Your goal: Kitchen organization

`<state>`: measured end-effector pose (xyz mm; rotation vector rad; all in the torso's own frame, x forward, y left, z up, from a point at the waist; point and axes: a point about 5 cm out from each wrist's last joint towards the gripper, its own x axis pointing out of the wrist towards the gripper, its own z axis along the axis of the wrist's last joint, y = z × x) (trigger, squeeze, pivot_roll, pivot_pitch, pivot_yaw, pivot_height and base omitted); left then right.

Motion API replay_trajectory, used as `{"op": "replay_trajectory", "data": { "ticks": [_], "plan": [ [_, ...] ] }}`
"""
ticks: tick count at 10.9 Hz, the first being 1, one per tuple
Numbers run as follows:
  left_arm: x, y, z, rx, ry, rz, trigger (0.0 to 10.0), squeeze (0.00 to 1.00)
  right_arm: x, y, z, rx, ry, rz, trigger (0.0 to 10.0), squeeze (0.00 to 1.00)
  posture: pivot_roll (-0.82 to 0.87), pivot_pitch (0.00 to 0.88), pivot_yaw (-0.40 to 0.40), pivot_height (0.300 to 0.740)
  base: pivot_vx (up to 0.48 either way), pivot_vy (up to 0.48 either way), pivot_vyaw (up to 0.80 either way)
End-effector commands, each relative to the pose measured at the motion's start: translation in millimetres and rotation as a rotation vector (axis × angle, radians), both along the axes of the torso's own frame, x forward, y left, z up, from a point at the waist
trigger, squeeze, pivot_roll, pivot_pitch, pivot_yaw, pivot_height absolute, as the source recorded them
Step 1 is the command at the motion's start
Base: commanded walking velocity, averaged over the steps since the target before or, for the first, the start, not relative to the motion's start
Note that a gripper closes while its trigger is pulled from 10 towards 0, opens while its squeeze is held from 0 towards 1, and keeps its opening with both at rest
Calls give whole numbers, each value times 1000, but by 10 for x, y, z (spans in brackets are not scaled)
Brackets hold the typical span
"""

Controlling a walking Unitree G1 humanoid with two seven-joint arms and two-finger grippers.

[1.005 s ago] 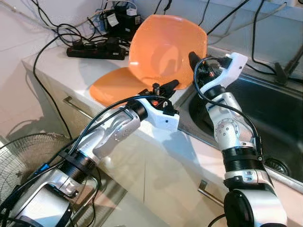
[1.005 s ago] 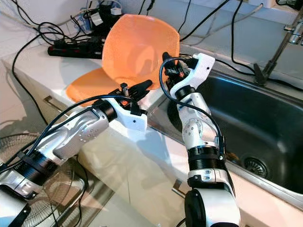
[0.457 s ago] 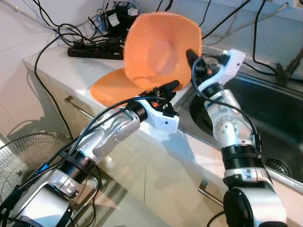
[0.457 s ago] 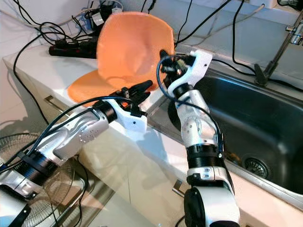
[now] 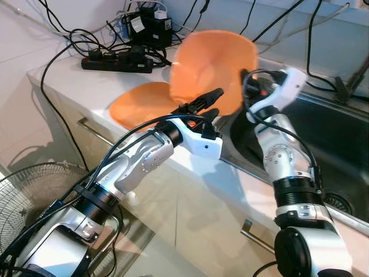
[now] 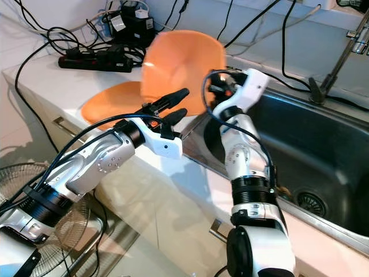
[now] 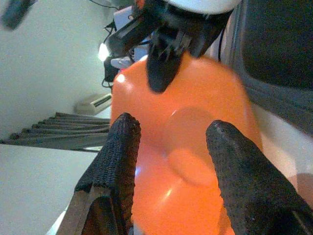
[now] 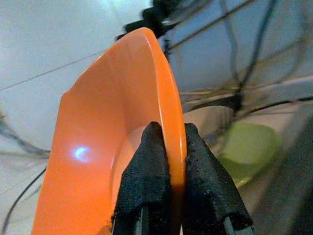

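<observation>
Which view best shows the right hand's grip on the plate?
Right wrist view: both fingers pinch the plate's rim. The eye views show it blurred, the hand at its right edge. Left wrist view shows its face.

I can read no text, brand, number or sign anywhere. The white tags on the black plugs and adapters (image 5: 143, 22) at the back of the counter are too small and blurred for me to make out any lettering, and I see no printing on the smooth orange plastic plate (image 8: 117, 142).
</observation>
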<state>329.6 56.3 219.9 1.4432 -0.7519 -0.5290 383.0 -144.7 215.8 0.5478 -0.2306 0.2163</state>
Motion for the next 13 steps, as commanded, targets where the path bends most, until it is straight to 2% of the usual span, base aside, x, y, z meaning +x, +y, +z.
{"op": "replay_trajectory", "data": {
  "ticks": [1, 2, 3, 6, 8, 10, 11, 12, 13],
  "plan": [
    [-16, -8, 79, -41, -13, -7, 10000, 0, 18, -85, 142, 37, -52, -51, 0, 0, 227, 0, -25, 740, 0, 0, 0],
    [-29, -17, 79, -67, -1, -10, 10000, 0, 12, -213, 191, 127, -75, -116, 0, 0, 227, 0, -26, 740, 0, 0, 0],
    [-29, -9, 85, -99, 3, 2, 10000, 0, -8, -448, 235, 176, -96, -239, 0, 0, 223, 0, -24, 740, 0, 0, 0],
    [-32, 28, 84, -181, 43, 31, 10000, 0, -128, -927, 343, 293, -186, -455, 0, 0, 221, 8, -26, 740, 0, 0, 0],
    [-36, 52, 65, -216, 65, 46, 10000, 0, -177, -1094, 355, 309, -209, -543, 0, 0, 221, 8, -26, 740, 0, 0, 0],
    [-49, 61, 53, -232, 77, 56, 10000, 0, -198, -1155, 343, 286, -217, -588, 0, 0, 223, 10, -27, 740, 0, 0, 0],
    [-43, 77, 18, -268, 123, 66, 10000, 0, -200, -1176, 272, 201, -185, -633, 6196, 0, 223, 9, -25, 740, 0, 0, 0],
    [-34, 106, 13, -354, 186, 74, 10000, 0, -190, -1175, 208, 115, -146, -659, 10000, 0, 224, 9, -25, 740, 0, 0, 0],
    [-20, 145, 16, -529, 304, 74, 10000, 0, -178, -1149, 148, 14, -112, -678, 10000, 0, 224, 7, -25, 740, 0, 0, 0]
  ]
}}
